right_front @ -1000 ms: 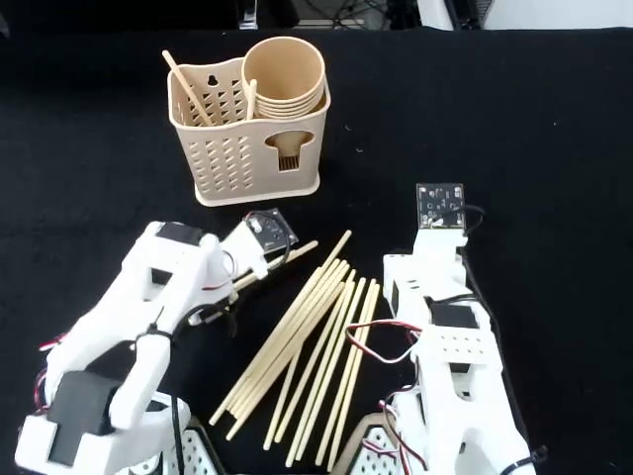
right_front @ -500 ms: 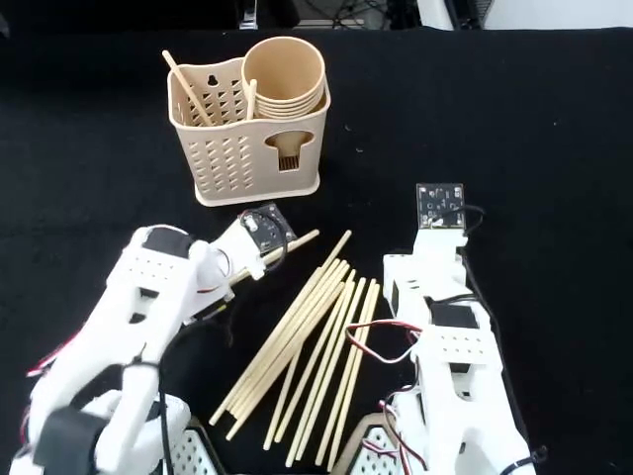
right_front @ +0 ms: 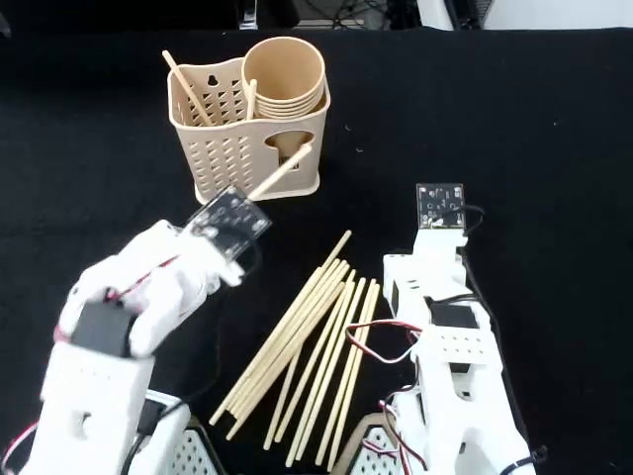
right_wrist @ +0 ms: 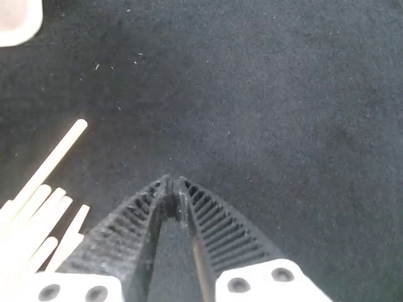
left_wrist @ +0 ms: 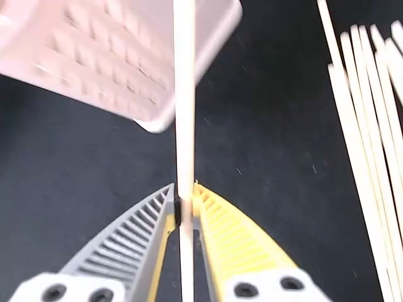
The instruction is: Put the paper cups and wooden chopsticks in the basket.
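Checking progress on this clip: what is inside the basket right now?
The basket holds a stack of paper cups and two chopsticks standing beside it. Its walls hide the basket's floor and the sticks' lower ends.

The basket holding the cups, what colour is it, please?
The basket is beige, perforated with small slots; the high view shows it best.

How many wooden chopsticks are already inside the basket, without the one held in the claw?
2. One chopstick leans in the open compartment of the basket; a second chopstick stands right beside the paper cups. Others may be hidden behind the walls.
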`<state>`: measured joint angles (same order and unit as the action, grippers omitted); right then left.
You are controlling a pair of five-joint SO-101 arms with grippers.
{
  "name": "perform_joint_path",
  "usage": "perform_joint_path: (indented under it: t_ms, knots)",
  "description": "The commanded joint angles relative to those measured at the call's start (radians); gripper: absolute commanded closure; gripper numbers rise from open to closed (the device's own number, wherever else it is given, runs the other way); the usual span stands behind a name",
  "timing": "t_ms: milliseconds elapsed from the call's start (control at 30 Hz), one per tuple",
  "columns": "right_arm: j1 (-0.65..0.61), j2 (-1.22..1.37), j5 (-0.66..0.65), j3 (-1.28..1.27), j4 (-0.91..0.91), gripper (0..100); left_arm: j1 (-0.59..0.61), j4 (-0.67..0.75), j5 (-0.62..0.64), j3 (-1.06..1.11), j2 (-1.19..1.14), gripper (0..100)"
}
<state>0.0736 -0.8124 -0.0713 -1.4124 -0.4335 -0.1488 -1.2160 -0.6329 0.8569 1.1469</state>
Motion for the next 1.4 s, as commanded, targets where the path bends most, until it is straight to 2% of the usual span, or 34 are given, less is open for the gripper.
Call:
perform_joint_path:
  t_ms: [0,167,500,667,833,900,1167,1367]
  knots:
    - [0.006,-0.013,-0.012,0.004,0.021,97.7,0.005,0.035,0.052,-0.004,0.166,97]
    - [0.006,-0.013,-0.012,0.004,0.021,97.7,0.007,0.222,0.146,0.039,0.242,97]
    - [0.006,-0.013,-0.012,0.004,0.021,97.7,0.124,0.801,0.381,0.084,0.241,97]
    - [0.006,-0.013,-0.012,0.004,0.021,97.7,0.128,1.031,0.485,0.14,0.236,97]
    - [0.006,-0.013,-0.012,0.004,0.021,97.7,0.128,1.249,0.559,0.127,0.074,97]
    - [0.005,-0.013,-0.012,0.004,0.023,97.7,0.128,1.287,0.572,0.077,-0.043,97]
    - [0.005,-0.012,-0.012,-0.004,0.051,97.7,0.127,1.286,0.694,-0.191,-0.396,97]
    - [0.005,-0.012,-0.012,-0.004,0.051,97.7,0.136,1.286,0.703,-0.22,-0.537,97]
